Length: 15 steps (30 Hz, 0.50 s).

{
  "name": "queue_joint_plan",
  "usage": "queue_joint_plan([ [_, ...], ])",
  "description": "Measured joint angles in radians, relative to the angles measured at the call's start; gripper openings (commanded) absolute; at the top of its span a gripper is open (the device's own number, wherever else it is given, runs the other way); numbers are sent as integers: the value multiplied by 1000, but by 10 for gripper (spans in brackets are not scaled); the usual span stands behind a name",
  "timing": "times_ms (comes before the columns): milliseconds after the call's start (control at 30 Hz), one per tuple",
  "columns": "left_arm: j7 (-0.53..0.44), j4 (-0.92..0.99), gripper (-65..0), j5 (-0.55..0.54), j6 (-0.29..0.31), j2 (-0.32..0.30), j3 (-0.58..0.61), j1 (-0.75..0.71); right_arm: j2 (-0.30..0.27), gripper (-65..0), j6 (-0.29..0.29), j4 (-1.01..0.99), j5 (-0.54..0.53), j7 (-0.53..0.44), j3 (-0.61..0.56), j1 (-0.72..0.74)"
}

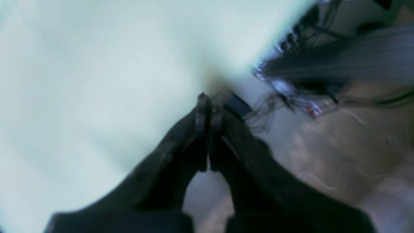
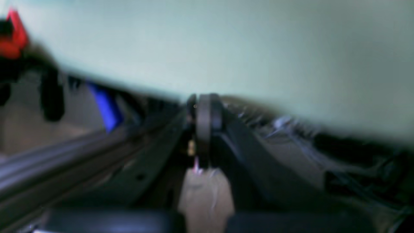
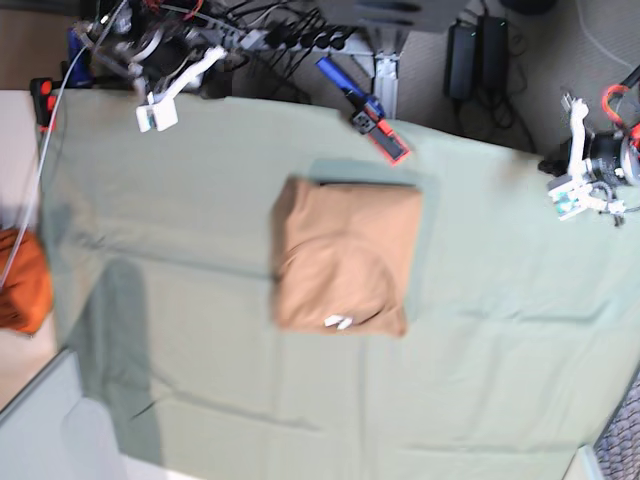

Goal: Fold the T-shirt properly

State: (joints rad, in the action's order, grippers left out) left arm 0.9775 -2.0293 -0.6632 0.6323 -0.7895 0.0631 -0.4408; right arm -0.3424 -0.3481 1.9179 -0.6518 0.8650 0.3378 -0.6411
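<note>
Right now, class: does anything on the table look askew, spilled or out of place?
Nothing stands out. The T-shirt lies folded into a neat rectangle mid-sheet, its white label showing at the near edge.

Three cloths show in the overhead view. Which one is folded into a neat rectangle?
The tan T-shirt in the middle of the green sheet. The sheet lies spread flat, and the orange bundle sits crumpled at the left edge.
</note>
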Motion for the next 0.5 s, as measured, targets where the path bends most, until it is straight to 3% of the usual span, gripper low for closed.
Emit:
queue_joint_plan([
  [167, -10, 46, -650, 4, 3, 18, -38, -199, -2, -650, 0, -13, 8, -8, 0, -124],
  [300, -55, 187, -650, 64, 3, 82, -37, -290, -3, -650, 0, -65, 10, -31, 0, -182],
  [500, -97, 541, -650, 144, 3, 219, -34, -223, 2, -650, 0, -297, 38, -119, -26, -158],
])
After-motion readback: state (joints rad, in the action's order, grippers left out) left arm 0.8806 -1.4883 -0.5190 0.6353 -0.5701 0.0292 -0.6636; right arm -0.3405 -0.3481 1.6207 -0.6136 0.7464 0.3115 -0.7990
